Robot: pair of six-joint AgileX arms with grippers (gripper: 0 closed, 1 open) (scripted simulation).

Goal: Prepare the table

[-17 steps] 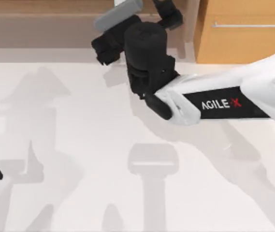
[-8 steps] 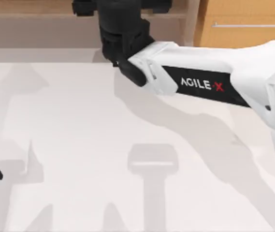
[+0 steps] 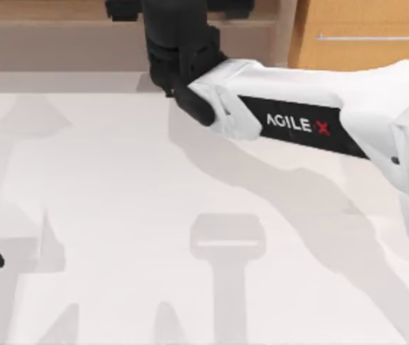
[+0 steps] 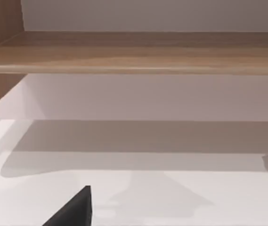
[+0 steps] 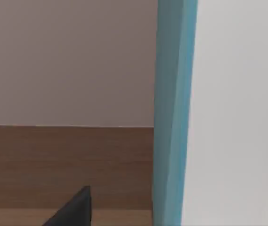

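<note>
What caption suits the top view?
Right arm reaches across the white table into the wooden shelf unit.

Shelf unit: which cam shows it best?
Left wrist view: the shelf board runs across the frame, above the table. Top view catches a strip behind the right arm. Right wrist view shows a wood panel up close.

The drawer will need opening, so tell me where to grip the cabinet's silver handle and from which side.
Probably mid-span on the silver bar handle, coming in from the table side and pinching it from above and below: it is a thin horizontal bar on the front of the orange-wood drawer cabinet.
</note>
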